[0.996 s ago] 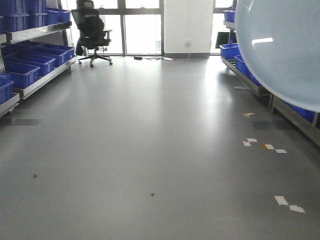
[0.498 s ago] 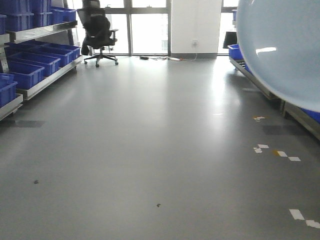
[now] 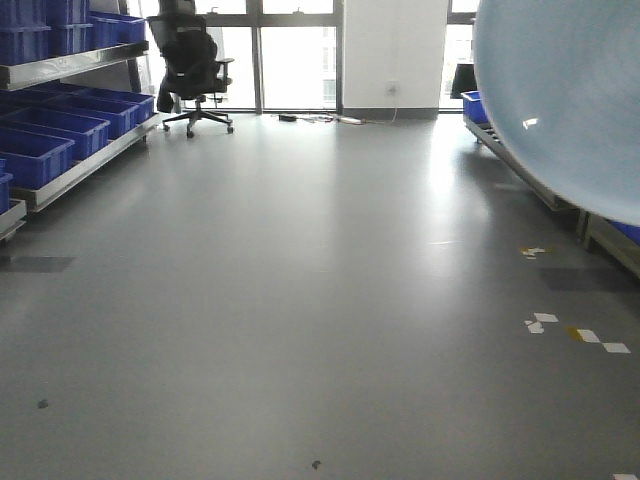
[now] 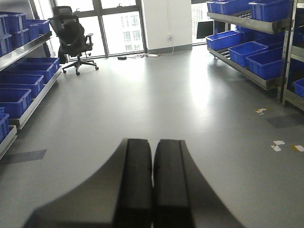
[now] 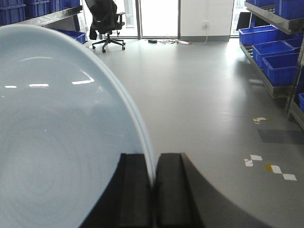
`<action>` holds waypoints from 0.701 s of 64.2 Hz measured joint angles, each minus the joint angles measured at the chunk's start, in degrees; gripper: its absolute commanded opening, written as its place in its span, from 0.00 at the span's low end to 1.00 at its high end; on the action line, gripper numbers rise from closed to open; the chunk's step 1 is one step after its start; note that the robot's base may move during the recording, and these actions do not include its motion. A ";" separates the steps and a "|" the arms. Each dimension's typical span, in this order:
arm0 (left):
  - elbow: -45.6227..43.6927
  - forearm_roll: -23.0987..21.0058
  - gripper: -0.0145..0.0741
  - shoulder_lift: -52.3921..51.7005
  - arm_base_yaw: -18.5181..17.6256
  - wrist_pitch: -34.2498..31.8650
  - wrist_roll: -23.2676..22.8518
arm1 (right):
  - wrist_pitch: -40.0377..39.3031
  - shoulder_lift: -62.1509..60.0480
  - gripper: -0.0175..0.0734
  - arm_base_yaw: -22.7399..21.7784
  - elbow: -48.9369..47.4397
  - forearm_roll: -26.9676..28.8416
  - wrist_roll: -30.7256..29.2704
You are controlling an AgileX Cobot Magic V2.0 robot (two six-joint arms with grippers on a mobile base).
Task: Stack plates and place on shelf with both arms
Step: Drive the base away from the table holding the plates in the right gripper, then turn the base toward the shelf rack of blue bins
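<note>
now floor tape (image 3: 545, 322) sits lower in frame than before, so travel continues, shelf (image 3: 75, 63) unreached. right fingers (image 5: 173, 190) clench the plate (image 5: 61, 133); left fingers (image 4: 135, 180) pressed together, empty.

A pale blue plate (image 5: 52, 133) is seen filling the left of the view, its rim pinched edge-on between the two black fingers of the right gripper (image 5: 153, 178). Beyond it, grey floor (image 5: 199, 95) is marked with tape scraps (image 5: 266, 164). A shelf (image 5: 266, 78) loaded with blue crates (image 5: 278, 66) is seen at right, and an office chair (image 5: 107, 21) far back.
</note>
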 measured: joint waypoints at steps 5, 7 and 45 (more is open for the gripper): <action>0.00 0.00 0.26 0.00 0.00 0.00 0.00 | 0.00 0.00 0.25 0.00 0.00 0.00 0.00; 0.00 0.00 0.26 0.00 0.00 0.00 0.00 | 0.00 0.00 0.25 0.00 0.00 0.00 0.00; 0.00 0.00 0.26 0.00 0.00 0.00 0.00 | 0.00 0.00 0.25 0.00 0.00 0.00 0.00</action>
